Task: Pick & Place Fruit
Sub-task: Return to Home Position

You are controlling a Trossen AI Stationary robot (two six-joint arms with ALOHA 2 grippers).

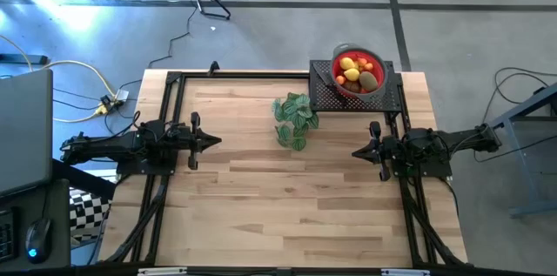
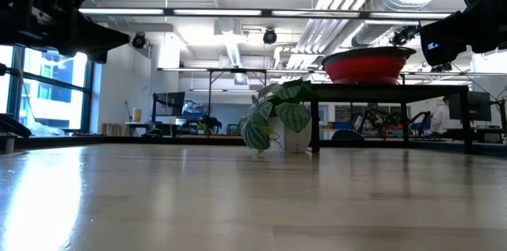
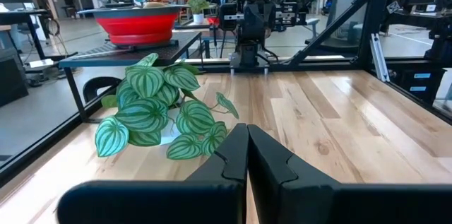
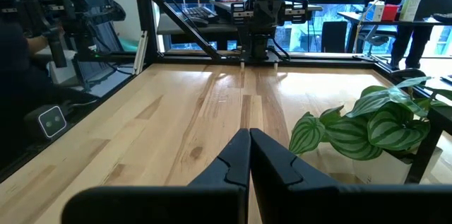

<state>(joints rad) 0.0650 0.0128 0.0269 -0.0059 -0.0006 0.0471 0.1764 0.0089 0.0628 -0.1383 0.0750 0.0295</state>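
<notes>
The high view looks straight down on the table (image 1: 287, 198); the low view sits at table-top height, facing level across it. The left wrist view looks close past the left gripper (image 3: 247, 138) toward the right arm (image 3: 253, 19); the right wrist view, past the right gripper (image 4: 248, 139), faces the left arm (image 4: 267, 8); all four share the plant (image 1: 294, 121).

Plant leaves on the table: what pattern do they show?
The plant leaves are green with pale stripes; left wrist view shows this best.
</notes>
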